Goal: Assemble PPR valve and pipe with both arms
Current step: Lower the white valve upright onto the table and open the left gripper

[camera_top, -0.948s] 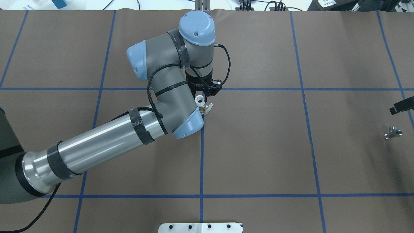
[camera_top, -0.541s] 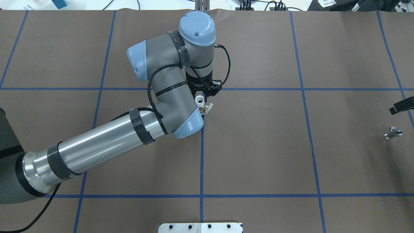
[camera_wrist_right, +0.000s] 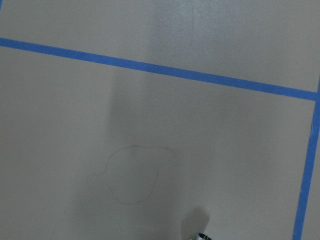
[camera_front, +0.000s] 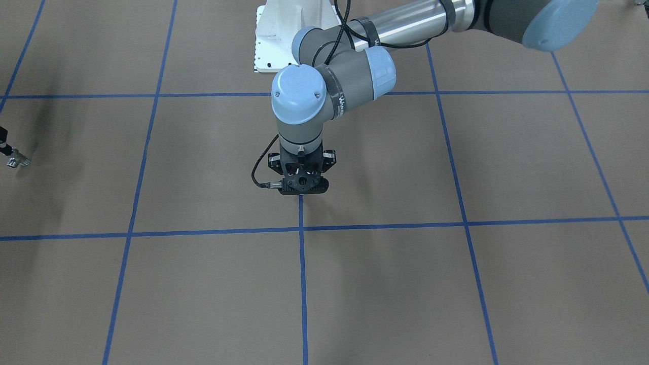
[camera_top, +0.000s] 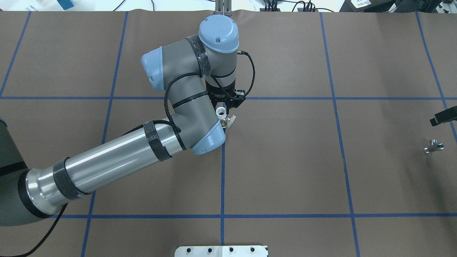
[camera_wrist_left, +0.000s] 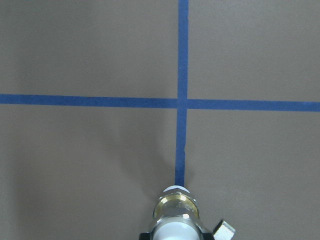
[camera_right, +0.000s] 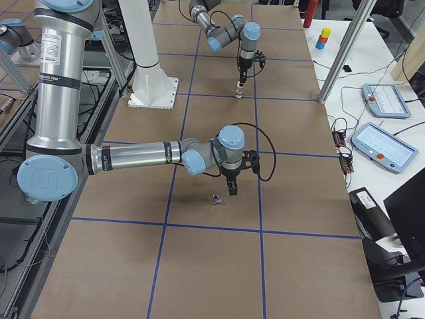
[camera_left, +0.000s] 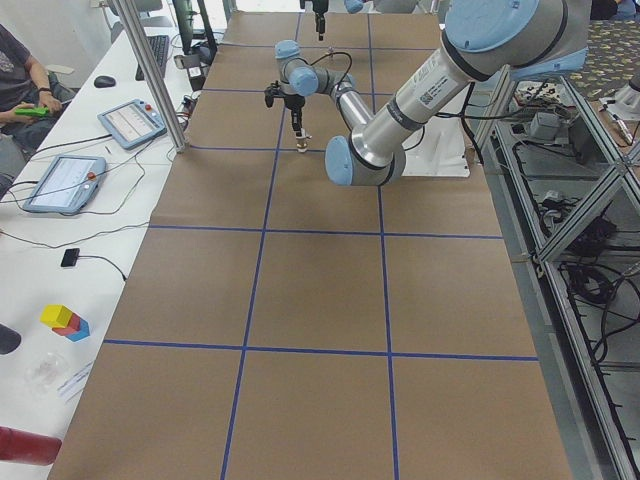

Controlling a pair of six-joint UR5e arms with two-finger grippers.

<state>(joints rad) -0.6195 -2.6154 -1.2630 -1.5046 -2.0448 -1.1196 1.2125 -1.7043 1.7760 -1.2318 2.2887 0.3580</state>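
The valve [camera_top: 222, 116] is clamped in the left gripper [camera_top: 225, 107] near the table's middle, with its open socket facing up. The pipe [camera_top: 433, 146] lies loose on the brown table [camera_top: 285, 160] well in from its right edge. The right gripper [camera_right: 232, 189] is just beside it; I cannot tell whether it is spread or closed.

Bright, even overhead light casts soft shadows on the brown table paper [camera_front: 152, 304]. Glare streaks the left arm [camera_top: 107, 167]; the PPR valve [camera_wrist_left: 176, 206] looks blurred close up.

Open bench [camera_top: 285, 160] stretched from the PPR valve [camera_top: 221, 114] toward three o'clock to the pipe [camera_top: 433, 146]; the left arm [camera_top: 185, 107] blocked the PPR valve's nine o'clock side.
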